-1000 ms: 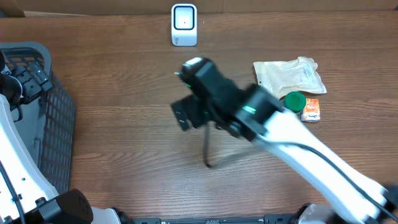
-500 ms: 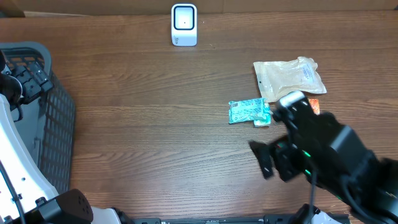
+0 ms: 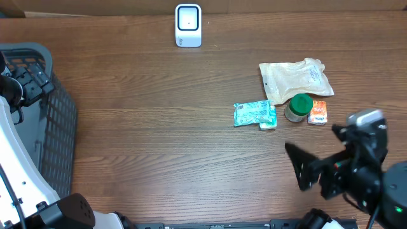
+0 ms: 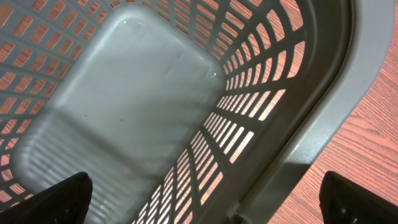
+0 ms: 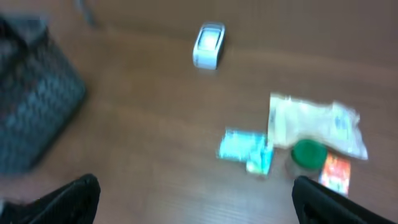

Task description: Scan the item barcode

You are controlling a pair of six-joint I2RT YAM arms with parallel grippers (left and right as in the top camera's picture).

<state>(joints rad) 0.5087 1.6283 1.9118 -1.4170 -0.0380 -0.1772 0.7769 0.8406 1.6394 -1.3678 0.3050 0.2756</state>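
Note:
The white barcode scanner (image 3: 188, 25) stands at the far edge of the table, and shows blurred in the right wrist view as the scanner (image 5: 208, 45). A teal packet (image 3: 254, 114) lies flat right of centre with a small teal item (image 3: 268, 124) against it. My right gripper (image 3: 297, 166) hangs open and empty at the near right, below the packet (image 5: 244, 147). My left gripper (image 4: 211, 208) is open over the grey basket (image 4: 323, 106), nothing between its fingers.
A beige pouch (image 3: 296, 79), a green-lidded jar (image 3: 299, 106) and a small orange packet (image 3: 317, 112) sit together at the right. The slatted basket (image 3: 44, 121) fills the left edge. Bare wood lies between the scanner and the packets.
My right arm has swung from the table's centre below the scanner to the near right corner. The teal packet, hidden at first, now lies on the table. The left arm is unchanged.

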